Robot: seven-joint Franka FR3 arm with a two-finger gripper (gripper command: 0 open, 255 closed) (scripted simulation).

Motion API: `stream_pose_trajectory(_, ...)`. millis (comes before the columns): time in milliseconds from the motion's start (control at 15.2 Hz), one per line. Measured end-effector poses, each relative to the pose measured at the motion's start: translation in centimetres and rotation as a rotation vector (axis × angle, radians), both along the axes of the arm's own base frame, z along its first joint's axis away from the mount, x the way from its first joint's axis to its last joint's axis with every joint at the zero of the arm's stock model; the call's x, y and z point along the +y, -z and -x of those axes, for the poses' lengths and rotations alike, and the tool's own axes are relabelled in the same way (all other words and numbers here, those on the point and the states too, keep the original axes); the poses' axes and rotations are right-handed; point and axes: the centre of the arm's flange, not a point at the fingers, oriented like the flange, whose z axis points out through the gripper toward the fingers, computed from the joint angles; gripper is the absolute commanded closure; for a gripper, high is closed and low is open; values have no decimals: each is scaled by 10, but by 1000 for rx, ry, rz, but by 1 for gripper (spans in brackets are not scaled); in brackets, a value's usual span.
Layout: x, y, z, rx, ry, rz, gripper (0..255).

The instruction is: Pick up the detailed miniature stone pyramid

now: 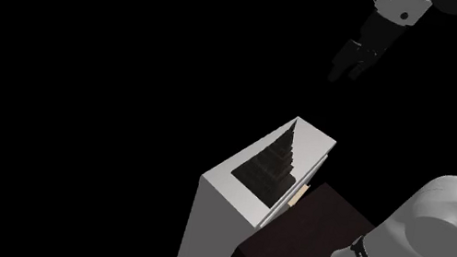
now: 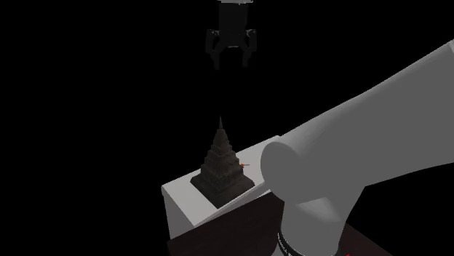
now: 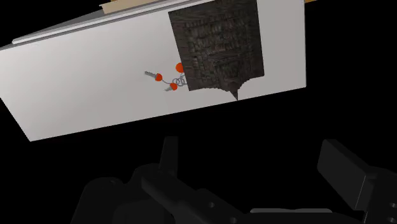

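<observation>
hovering well above the dark pyramid (image 2: 222, 171) on the white cabinet (image 2: 188, 202), the hand (image 2: 233, 64) is spread, empty.

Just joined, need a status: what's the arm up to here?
The Franka arm's black gripper hangs open high above the dark stepped pyramid and holds nothing. The pyramid stands upright on the top of a white block, next to the arm's dark stand. A small red-and-silver trinket lies on the same top, by the pyramid's base. The pick is not yet done.
</observation>
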Motion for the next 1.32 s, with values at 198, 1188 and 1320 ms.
stream_pose_trajectory(198, 4, 14, -2, 0, 78, -2, 0)
stream_pose_trajectory(1188, 45, 202, -51, -10, 1106, -40, 0)
stream_pose_trajectory(1320, 43, 231, -61, -11, 1245, -45, 0)
